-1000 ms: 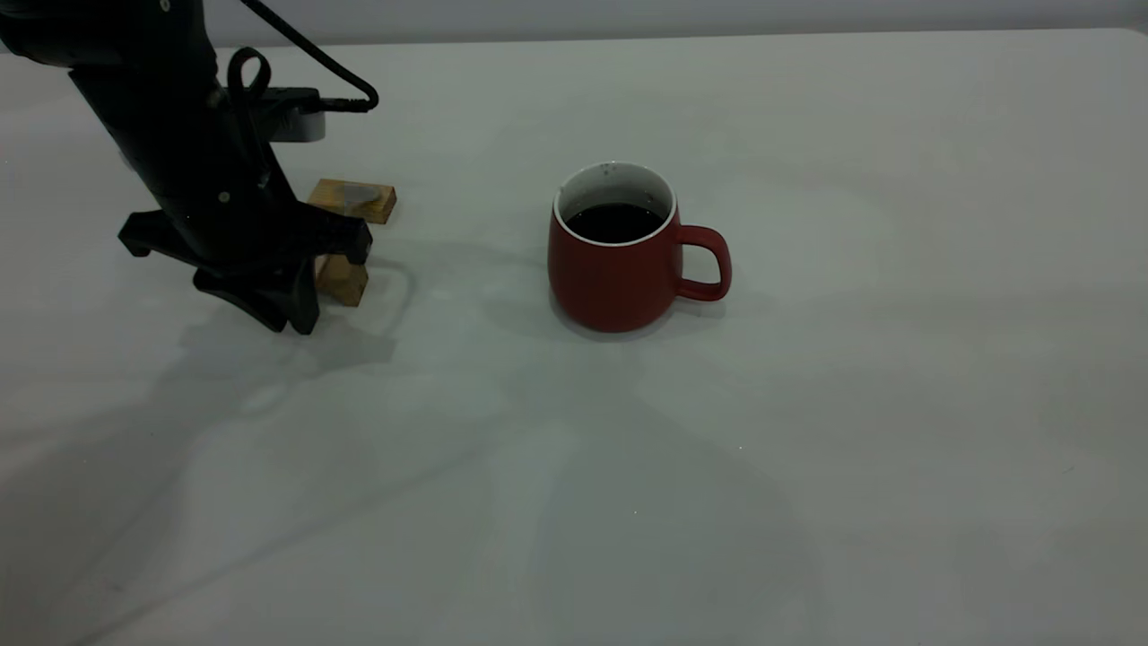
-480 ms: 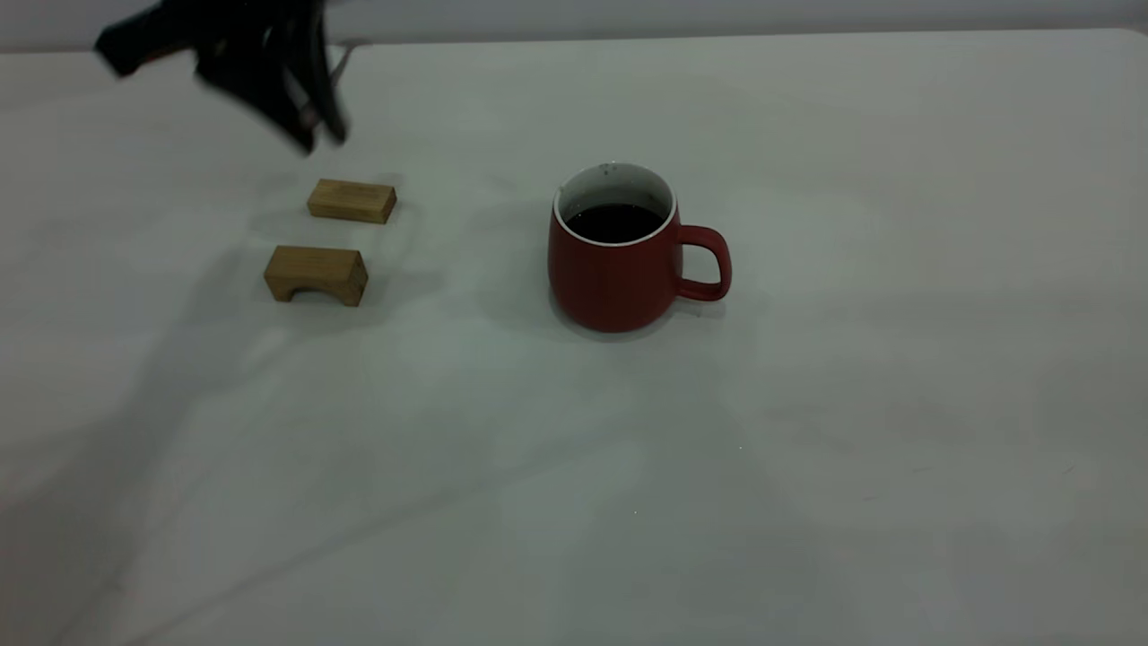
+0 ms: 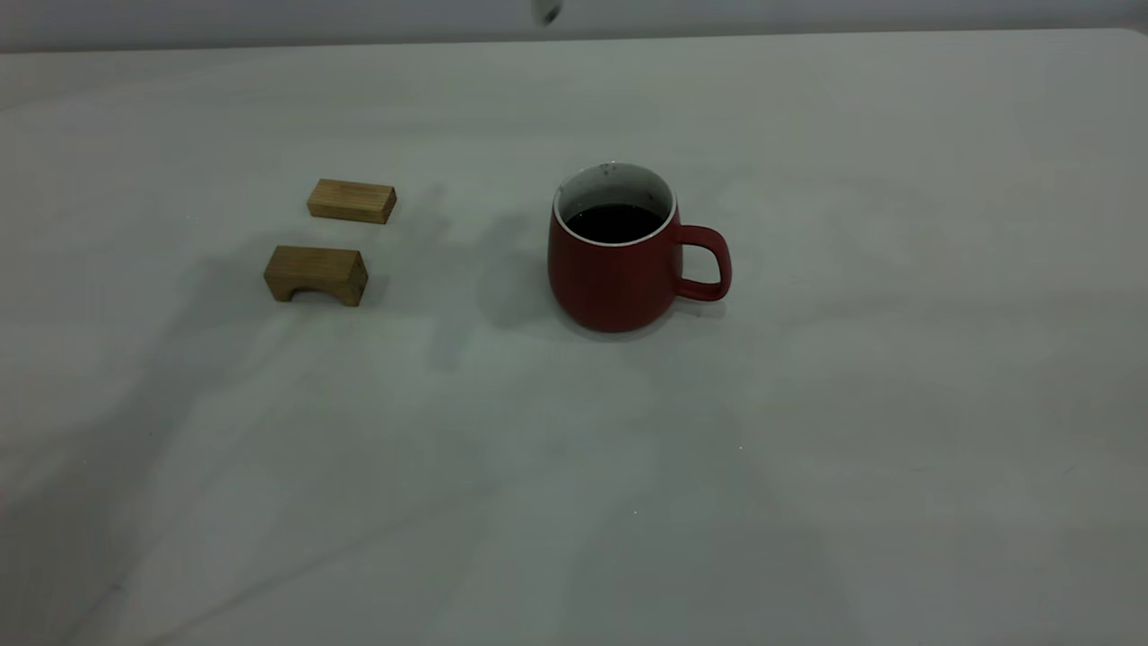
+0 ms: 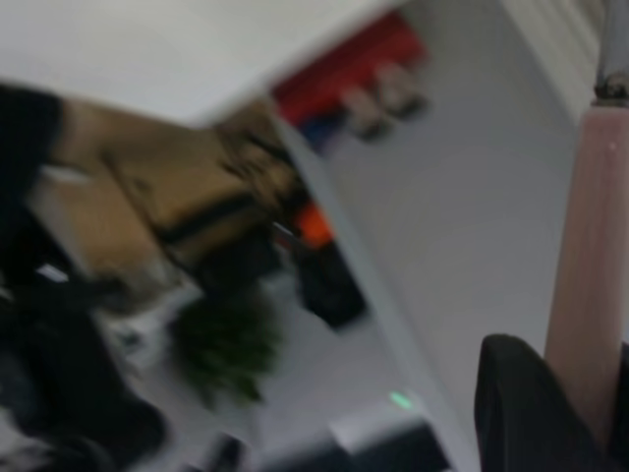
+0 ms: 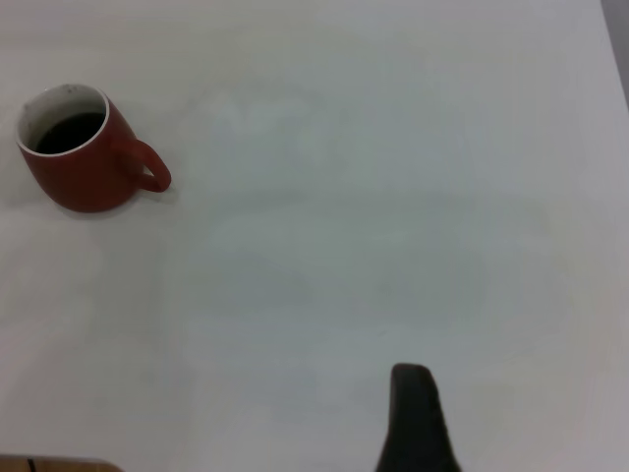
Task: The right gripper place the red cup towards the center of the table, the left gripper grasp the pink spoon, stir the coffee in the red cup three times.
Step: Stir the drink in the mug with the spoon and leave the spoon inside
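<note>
left gripper [image 4: 550, 413] clamps pink spoon [image 4: 585, 256] in wrist view only, red cup [image 3: 619, 256] upright

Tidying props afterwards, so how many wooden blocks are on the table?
2. A flat wooden block lies left of the red cup; an arched wooden block sits just nearer the camera. None seem hidden.

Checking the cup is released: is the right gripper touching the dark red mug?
Apart. The right wrist view shows the right gripper's dark finger separated from the dark red mug by bare pale table.
</note>
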Available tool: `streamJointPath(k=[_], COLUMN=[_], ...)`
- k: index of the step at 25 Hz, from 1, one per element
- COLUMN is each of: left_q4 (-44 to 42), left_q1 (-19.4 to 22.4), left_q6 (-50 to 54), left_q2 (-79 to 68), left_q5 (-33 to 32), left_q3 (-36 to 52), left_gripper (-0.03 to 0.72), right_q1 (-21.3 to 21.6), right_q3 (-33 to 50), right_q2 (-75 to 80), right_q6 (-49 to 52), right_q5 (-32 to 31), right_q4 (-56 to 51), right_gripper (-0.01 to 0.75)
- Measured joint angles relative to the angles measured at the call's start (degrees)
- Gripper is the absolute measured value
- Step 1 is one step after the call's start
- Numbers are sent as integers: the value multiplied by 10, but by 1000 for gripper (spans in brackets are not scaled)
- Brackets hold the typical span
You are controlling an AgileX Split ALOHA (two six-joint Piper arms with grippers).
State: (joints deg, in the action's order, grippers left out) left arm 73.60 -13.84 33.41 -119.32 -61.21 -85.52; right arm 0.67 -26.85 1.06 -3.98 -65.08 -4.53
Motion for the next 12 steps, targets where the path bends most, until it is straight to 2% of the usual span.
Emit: streamJointPath(k=[8,12], left_q4=[130,166], left_q1=[-28,-40], left_q6=[6,63], left_q2=[-55,-98], left_q5=[2,4], left_q3=[0,0], left_gripper=[166,166], right_q1=[0,0], right_q3=[0,0], right_q2=[0,0], right_q6=[0,0], right_q5=[0,0], right_q4=[0,0], right_gripper=[588,588])
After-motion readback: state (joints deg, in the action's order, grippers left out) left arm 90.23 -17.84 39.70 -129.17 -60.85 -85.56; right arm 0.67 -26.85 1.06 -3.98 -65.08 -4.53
